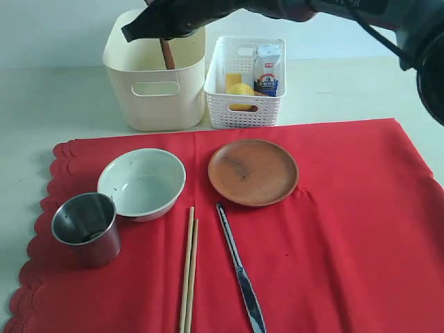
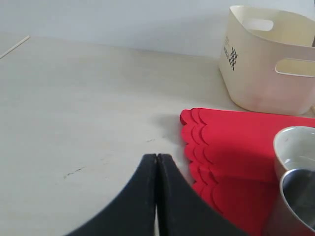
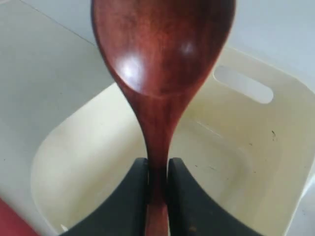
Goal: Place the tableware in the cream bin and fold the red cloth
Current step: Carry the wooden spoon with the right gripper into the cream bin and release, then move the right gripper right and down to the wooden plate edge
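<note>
My right gripper point(image 1: 163, 33) reaches across above the cream bin point(image 1: 156, 90), shut on the handle of the dark wooden spoon point(image 1: 167, 54), which hangs into the bin's mouth. In the right wrist view the spoon point(image 3: 160, 59) sits clamped in that gripper point(image 3: 158, 167) over the bin's bare inside point(image 3: 88, 167). On the red cloth point(image 1: 347, 243) lie the white bowl point(image 1: 142, 182), steel cup point(image 1: 87, 225), brown plate point(image 1: 253, 171), chopsticks point(image 1: 189, 270) and knife point(image 1: 239, 270). My left gripper point(image 2: 156, 156) is shut and empty over bare table beside the cloth's scalloped edge point(image 2: 194, 142).
A white perforated basket point(image 1: 244, 114) stands right of the cream bin, holding a milk carton point(image 1: 267, 69), a lemon point(image 1: 241, 90) and cheese point(image 1: 232, 78). The pale table point(image 1: 55, 104) shows left of and behind the cloth. The left arm is outside the exterior view.
</note>
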Controlling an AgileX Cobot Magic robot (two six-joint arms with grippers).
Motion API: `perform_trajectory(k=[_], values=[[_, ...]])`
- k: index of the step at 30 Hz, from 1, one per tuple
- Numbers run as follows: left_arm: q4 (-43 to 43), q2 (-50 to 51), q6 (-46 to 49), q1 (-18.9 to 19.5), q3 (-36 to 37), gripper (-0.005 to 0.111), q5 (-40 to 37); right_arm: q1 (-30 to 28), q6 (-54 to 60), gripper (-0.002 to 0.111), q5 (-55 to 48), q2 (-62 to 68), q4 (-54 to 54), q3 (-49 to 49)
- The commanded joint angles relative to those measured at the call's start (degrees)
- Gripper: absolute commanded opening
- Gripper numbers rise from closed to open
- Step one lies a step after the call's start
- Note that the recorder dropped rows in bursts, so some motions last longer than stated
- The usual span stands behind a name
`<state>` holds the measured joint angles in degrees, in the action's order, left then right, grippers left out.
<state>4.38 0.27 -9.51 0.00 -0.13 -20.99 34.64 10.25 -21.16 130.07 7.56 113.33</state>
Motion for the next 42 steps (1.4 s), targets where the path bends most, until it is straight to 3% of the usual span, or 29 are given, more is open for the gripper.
perform_trajectory(k=[1,5,16,38,42], values=[[0.1,-0.3,0.1,0.0,0.1,0.000,0.6,0.0,-0.9,0.000,1.1,1.3,-1.6,0.4],[0.1,-0.3,0.1,0.0,0.1,0.000,0.6,0.0,-0.9,0.006,-0.3,1.9,-1.6,0.4],[0.1,-0.3,0.1,0.0,0.1,0.000,0.6,0.0,-3.5,0.046,-6.0,1.5,-3.1,0.4],[0.1,-0.3,0.1,0.0,0.1,0.000,0.6,-0.4,-5.0,0.046,-38.3,-19.6,-12.0,-0.2],[0.1,-0.3,0.1,0.0,0.1,0.000,0.6,-1.8,-5.4,0.046,-40.0,-22.9,-12.8,-3.1]])
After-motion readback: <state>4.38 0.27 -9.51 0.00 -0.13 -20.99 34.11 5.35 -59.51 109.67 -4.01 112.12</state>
